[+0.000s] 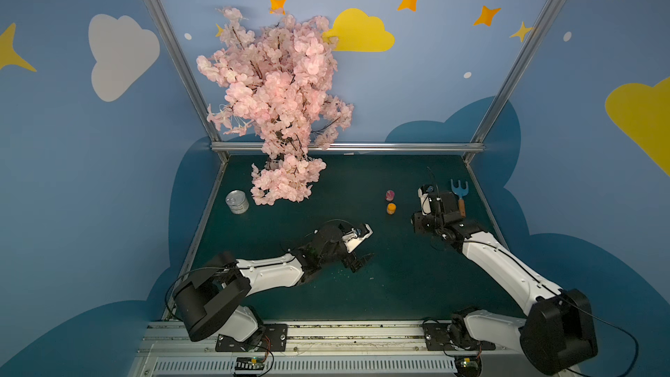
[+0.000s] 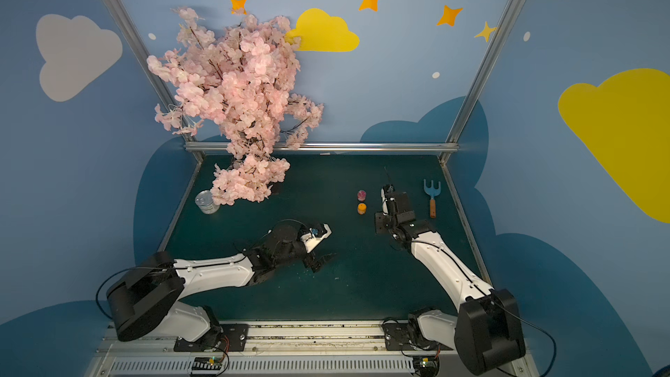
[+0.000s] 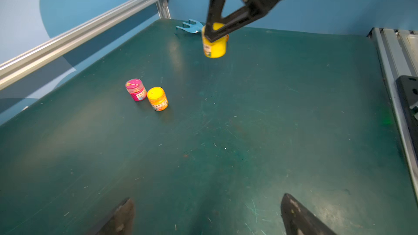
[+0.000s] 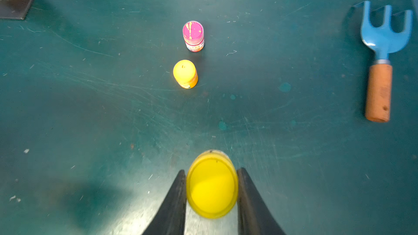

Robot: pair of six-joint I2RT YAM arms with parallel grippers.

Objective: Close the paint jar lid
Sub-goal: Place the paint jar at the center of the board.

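The scratched green table (image 1: pixel 398 284) bears a tin (image 1: pixel 237 203), blossom tree (image 1: pixel 275 96), pink jar (image 1: pixel 390 195), orange jar (image 1: pixel 391 208) and rake (image 1: pixel 460 195); the yellow jar (image 3: pixel 214 48) possibly touches it.

Left wrist view: yellow jar (image 3: pixel 214 47) blurred, label unreadable; rake (image 3: pixel 190 26) handle hidden behind it; left gripper (image 3: pixel 207 198) fingers cut by frame edge. Both top views: right gripper (image 4: pixel 212 172) covers yellow jar.
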